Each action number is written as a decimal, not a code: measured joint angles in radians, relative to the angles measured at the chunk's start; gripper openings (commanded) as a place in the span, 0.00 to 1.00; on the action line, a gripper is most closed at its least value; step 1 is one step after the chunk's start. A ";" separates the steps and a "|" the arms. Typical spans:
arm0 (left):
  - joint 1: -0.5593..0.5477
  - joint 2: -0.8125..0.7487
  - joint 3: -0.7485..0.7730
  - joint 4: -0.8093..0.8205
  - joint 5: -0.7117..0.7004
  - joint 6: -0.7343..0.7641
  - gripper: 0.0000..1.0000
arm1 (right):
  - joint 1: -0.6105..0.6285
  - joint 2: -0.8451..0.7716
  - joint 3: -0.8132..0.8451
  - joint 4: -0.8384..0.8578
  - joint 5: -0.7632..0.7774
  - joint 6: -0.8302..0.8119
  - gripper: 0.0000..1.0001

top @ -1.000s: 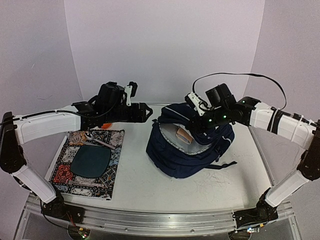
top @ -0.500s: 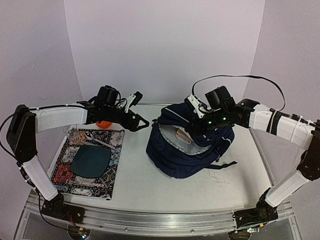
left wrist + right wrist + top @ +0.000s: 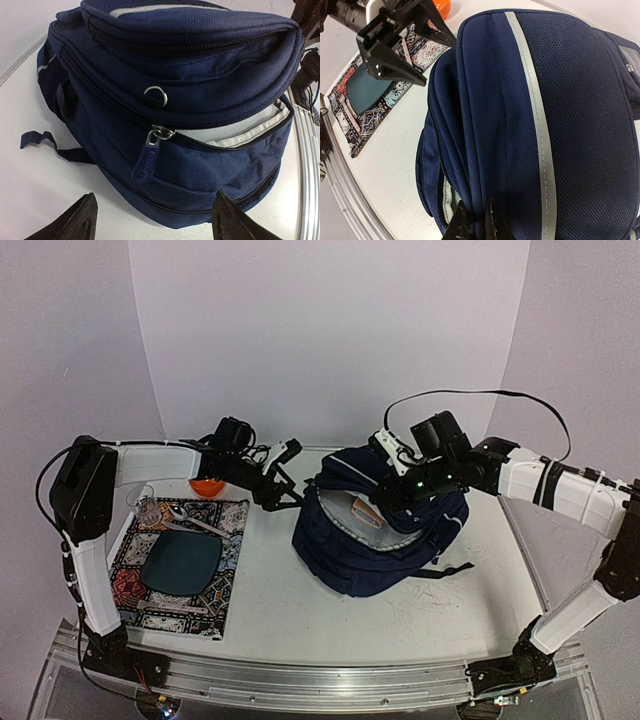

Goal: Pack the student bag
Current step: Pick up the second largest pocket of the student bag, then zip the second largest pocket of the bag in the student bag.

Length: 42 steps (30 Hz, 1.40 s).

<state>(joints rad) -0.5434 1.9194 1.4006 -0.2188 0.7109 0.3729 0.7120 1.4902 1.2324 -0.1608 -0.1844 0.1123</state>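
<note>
The student bag (image 3: 375, 535), navy with grey stripes, lies in the middle of the table with its main zip part open, showing grey lining. My right gripper (image 3: 397, 483) is shut on a fold of the bag's top flap and holds it up; in the right wrist view (image 3: 476, 216) the fingers pinch the fabric. My left gripper (image 3: 281, 483) is open and empty, low over the table just left of the bag. In the left wrist view (image 3: 154, 197) it faces the bag (image 3: 175, 100) and its zip pull (image 3: 145, 162), not touching.
A patterned mat (image 3: 215, 605) lies at the left with a dark plate (image 3: 180, 560) and a spoon (image 3: 195, 521) on it. An orange bowl (image 3: 207, 486) stands behind the mat. A pale item (image 3: 365, 510) shows inside the bag. A loose strap (image 3: 450, 570) trails right.
My left arm has reached further right, its gripper pointing at the bag's left side. The right gripper and the bag have not moved.
</note>
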 measured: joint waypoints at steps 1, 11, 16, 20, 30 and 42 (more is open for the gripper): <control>0.008 0.008 0.013 -0.003 0.010 0.015 0.78 | 0.000 0.000 0.001 -0.001 0.000 0.000 0.00; 0.031 0.134 0.164 -0.038 0.152 0.067 0.57 | 0.000 0.000 0.005 -0.004 -0.001 0.000 0.00; 0.031 0.192 0.209 -0.070 0.205 0.067 0.38 | 0.000 0.000 0.006 -0.004 -0.003 0.001 0.00; 0.030 0.215 0.242 -0.098 0.236 0.067 0.25 | 0.000 0.001 0.009 -0.006 -0.003 0.001 0.00; 0.035 0.194 0.216 -0.107 0.273 0.068 0.00 | 0.000 0.001 0.012 -0.011 -0.005 0.001 0.00; -0.017 -0.018 0.031 -0.124 0.095 -0.032 0.00 | 0.013 0.010 0.031 -0.033 -0.019 0.005 0.00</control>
<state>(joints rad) -0.5601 1.9013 1.4319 -0.3428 0.8057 0.3412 0.7247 1.4999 1.2633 -0.1934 -0.2039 0.1169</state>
